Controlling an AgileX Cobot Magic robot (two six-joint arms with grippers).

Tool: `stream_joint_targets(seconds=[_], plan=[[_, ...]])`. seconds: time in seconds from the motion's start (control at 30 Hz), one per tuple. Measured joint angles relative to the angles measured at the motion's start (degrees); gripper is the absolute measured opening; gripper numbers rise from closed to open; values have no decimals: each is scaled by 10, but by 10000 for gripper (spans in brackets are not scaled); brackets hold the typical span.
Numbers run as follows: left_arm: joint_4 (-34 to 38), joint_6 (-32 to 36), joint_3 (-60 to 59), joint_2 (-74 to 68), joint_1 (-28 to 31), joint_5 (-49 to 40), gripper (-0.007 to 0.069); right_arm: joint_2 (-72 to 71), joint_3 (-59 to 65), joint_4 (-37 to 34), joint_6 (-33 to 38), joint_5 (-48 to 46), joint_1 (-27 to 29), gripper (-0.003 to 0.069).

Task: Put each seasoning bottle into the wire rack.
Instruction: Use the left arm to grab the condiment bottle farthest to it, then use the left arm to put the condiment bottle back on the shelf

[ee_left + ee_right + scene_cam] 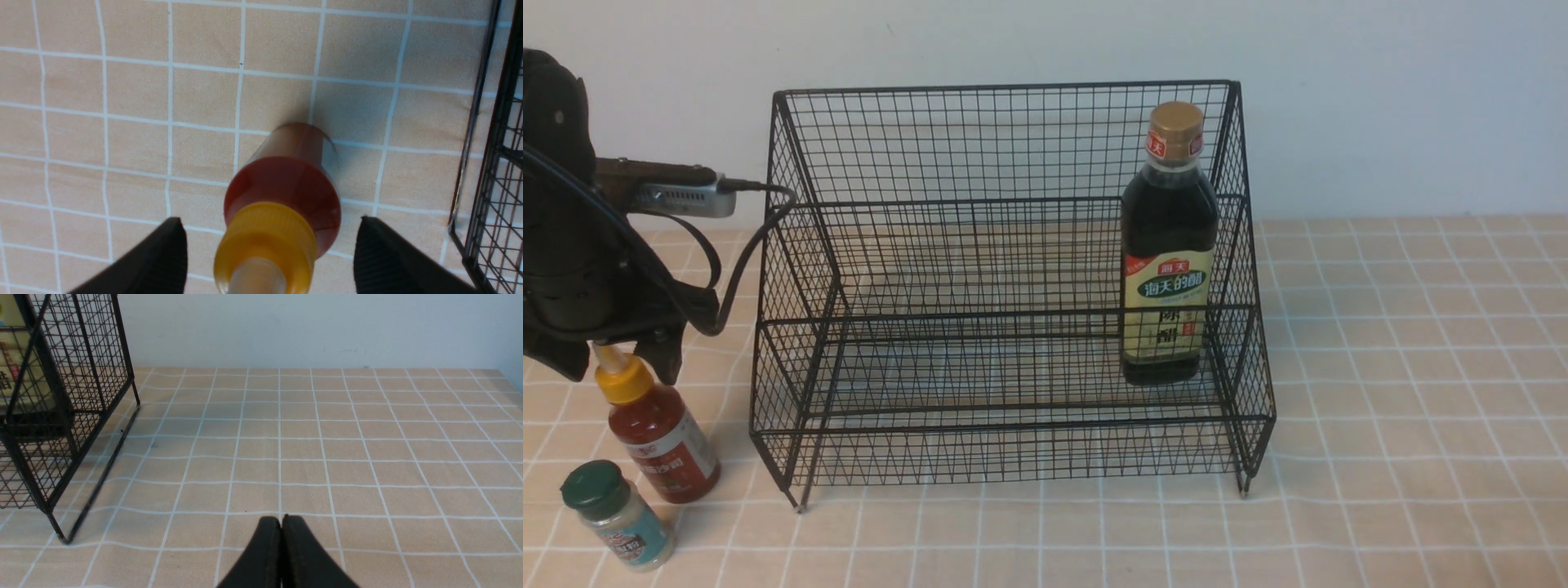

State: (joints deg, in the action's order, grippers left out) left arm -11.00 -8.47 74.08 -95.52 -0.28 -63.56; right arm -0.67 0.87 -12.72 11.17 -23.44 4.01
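Note:
The black wire rack [980, 147] stands mid-table; its side also shows in the left wrist view [494, 171] and the right wrist view [81, 375]. The tall dark bottle [1170, 245] with a gold cap stands upright on the rack's right side. Left of the rack, the red sauce bottle [663, 437] with a yellow nozzle cap stands on the cloth. My left gripper [619, 367] is open just above it, fingers straddling the cap without touching [271, 228]. The green-lidded jar [617, 514] stands in front of the red bottle. My right gripper [281, 522] is shut and empty, low over the cloth right of the rack.
A checked tan tablecloth [1405, 392] covers the table, with a white wall behind. My left arm's cable [743, 269] loops close to the rack's left side. The right arm does not show in the front view.

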Motion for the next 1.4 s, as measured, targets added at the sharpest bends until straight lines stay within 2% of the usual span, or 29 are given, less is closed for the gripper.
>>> stream_joint_targets(seconds=[0.27, 0.37, 0.53, 1.0, 1.27, 1.4], plan=[[1, 0, 1, -15, 0, -6, 475, 0, 0, 0, 0, 0, 0, -15], [1, 0, 1, -18, 0, -6, 426, 0, 0, 0, 0, 0, 0, -15], [0, 0, 2, -18, 0, -5, 293, 0, 0, 0, 1, 0, 0, -15], [-2, -7, 5, 15, 0, -7, 293, 0, 0, 0, 1, 0, 0, -15], [18, -13, 97, 79, 0, -72, 293, 0, 0, 0, 1, 0, 0, -15], [27, -13, 142, 116, -22, -81, 290, 0, 0, 0, 1, 0, 0, -15]])
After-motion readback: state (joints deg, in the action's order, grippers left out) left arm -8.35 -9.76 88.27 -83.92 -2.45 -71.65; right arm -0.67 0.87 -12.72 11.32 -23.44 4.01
